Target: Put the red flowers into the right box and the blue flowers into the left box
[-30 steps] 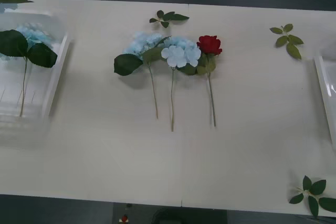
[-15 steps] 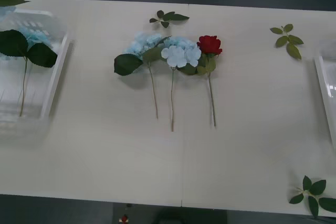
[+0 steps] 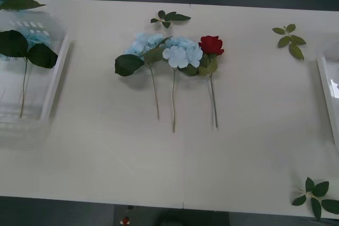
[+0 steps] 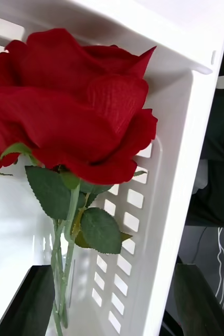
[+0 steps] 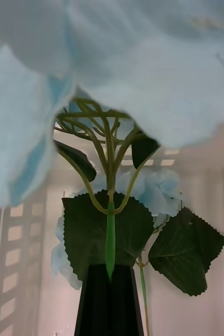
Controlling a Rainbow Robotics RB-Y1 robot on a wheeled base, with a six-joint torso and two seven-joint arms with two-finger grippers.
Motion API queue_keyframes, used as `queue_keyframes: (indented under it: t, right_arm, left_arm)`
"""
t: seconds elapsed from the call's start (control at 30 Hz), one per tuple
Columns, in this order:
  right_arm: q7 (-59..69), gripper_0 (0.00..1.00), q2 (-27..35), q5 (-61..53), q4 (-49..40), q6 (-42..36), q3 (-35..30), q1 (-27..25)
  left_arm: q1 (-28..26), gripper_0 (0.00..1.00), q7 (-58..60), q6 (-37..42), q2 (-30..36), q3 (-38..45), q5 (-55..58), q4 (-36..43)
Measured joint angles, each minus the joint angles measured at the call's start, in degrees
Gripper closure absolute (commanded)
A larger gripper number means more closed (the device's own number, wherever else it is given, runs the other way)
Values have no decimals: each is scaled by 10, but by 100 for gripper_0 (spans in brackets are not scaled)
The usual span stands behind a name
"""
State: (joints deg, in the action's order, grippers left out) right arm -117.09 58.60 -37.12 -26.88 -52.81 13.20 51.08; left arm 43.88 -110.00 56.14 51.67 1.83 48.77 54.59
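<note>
Front view, left to right: the left box (image 3: 53,86) sits at the worktop's (image 3: 106,152) left edge with blue flowers (image 3: 29,38) inside, their dark leaves spread over the rim side. Mid-worktop, two more blue flowers (image 3: 159,48) lie beside one red flower (image 3: 211,45), stems pointing toward the robot. A leaf sprig (image 3: 168,18) lies beyond them, another (image 3: 290,39) farther right, a third (image 3: 317,197) at the near right corner. The right box (image 3: 328,91) shows as a white edge.

Left wrist view: the left pincer (image 5: 109,299) is closed on a blue flower's stem (image 5: 110,236), bloom hanging over the latticed box.

Right wrist view: the right pincer (image 4: 112,304) stands wide, fingers (image 4: 30,304) apart, around a red rose (image 4: 64,115) resting inside the white box (image 4: 169,157).
</note>
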Motion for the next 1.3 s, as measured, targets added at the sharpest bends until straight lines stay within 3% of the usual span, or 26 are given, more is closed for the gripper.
queue_keyframes:
  t: [0.17, 0.33, 0.4, 0.47, 0.5, 0.53, 0.77, 0.9, 1.0, 1.2, 1.3]
  right_arm:
    - [0, 34, 0, -26, -3, -24, 0, 0]
    - [0, 34, 0, -47, -65, -194, -20, 3]
    - [0, 34, 0, -47, -112, -247, -46, 3]
    - [0, 34, 0, -47, -159, -293, -75, 3]
    - [0, 35, 0, -47, -181, -312, -89, 3]
    - [0, 34, 1, -47, -202, -333, -102, 3]
    - [57, 35, 1, -126, -300, -435, -123, 4]
    - [186, 34, 10, -186, -354, -442, -62, 4]
    - [244, 35, 27, -237, -408, -441, 5, 4]
    - [475, 34, 73, -344, -549, -330, 135, -2]
    - [550, 34, 100, -372, -622, -273, 201, -10]
  left_arm:
    - [8, 100, 0, 0, 0, 10, 0, 0]
    - [14, 94, 0, 0, 0, 17, 0, 0]
    - [14, 86, 0, -1, 0, 17, 0, 0]
    - [14, 39, 0, -1, 0, 17, 0, -1]
    - [14, 27, 0, -1, 0, 17, 0, -1]
    - [14, 24, 0, -1, 0, 17, 0, -1]
    - [14, 22, 0, -1, 0, 17, -1, -2]
    - [14, 22, 0, 1, 0, 18, -2, -2]
    - [14, 22, -2, 56, 0, 43, 0, -2]
    - [14, 22, -125, 192, -5, 184, 34, -3]
    - [14, 22, -129, 237, -5, 210, 57, -3]
